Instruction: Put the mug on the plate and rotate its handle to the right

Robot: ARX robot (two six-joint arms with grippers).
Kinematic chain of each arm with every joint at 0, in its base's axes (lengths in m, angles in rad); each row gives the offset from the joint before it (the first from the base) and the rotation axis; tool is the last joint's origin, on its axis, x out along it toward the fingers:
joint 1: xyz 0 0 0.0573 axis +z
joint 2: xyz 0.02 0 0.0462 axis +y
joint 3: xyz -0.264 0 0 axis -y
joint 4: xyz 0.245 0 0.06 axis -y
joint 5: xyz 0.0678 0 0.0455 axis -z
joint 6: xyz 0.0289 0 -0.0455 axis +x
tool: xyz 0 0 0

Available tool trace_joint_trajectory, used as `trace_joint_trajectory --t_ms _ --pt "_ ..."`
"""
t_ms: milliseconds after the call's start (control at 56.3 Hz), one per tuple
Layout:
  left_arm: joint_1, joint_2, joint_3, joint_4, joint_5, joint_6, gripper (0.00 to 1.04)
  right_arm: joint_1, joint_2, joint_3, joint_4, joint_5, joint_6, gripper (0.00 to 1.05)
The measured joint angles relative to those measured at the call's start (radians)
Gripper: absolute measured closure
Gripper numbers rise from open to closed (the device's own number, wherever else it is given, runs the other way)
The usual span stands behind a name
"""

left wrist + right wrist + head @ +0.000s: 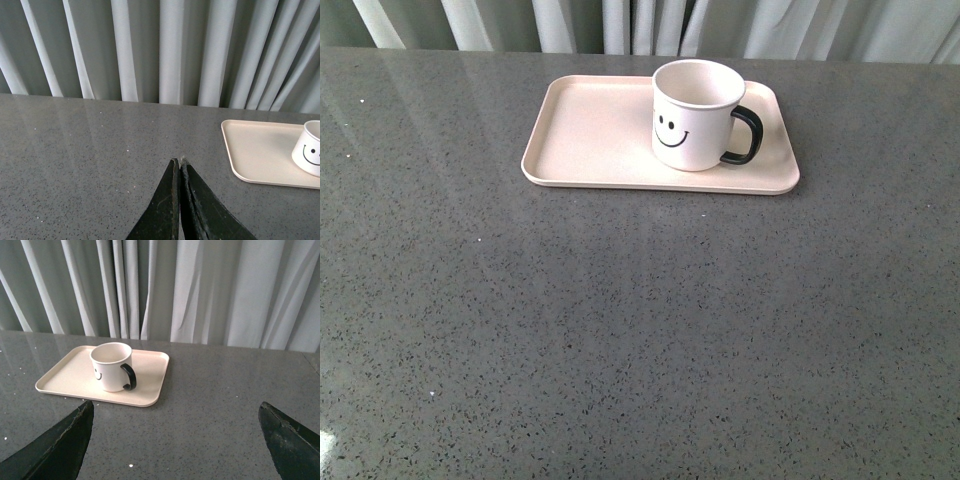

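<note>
Grey speckled countertop (620, 330) runs back to pale curtains (170, 50). The left gripper (180, 162) has its fingers pressed together on nothing; the right gripper (175, 404) gapes wide, empty, well short of the mug (695, 115). Any stray reach could nudge it or skid the plate (590, 135). Cream, smiley-faced, upright, it sits on the plate's right half, black handle (748, 135) pointing right.

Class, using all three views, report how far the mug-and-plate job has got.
Done: the mug stands upright on the plate, handle pointing to the robot's right. In hand: nothing; the left end effector is shut and empty, the right end effector open, both clear of the mug. Left: seemingly nothing.
</note>
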Motion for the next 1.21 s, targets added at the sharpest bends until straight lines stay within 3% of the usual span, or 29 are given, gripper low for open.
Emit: trace_joint_trajectory --t_ms 871,977,1208 --pt "0.000 -0.344 0.000 -0.336 0.000 0.000 1.03 0.000 0.000 0.000 0.000 0.000 0.000 0.09" --pt "0.000 -0.469 0.000 -0.495 0.000 0.000 1.03 0.000 0.000 0.000 0.000 0.000 0.000 0.09" --pt "0.002 -0.504 0.000 -0.513 0.000 0.001 1.03 0.000 0.000 0.000 0.000 0.000 0.000 0.09"
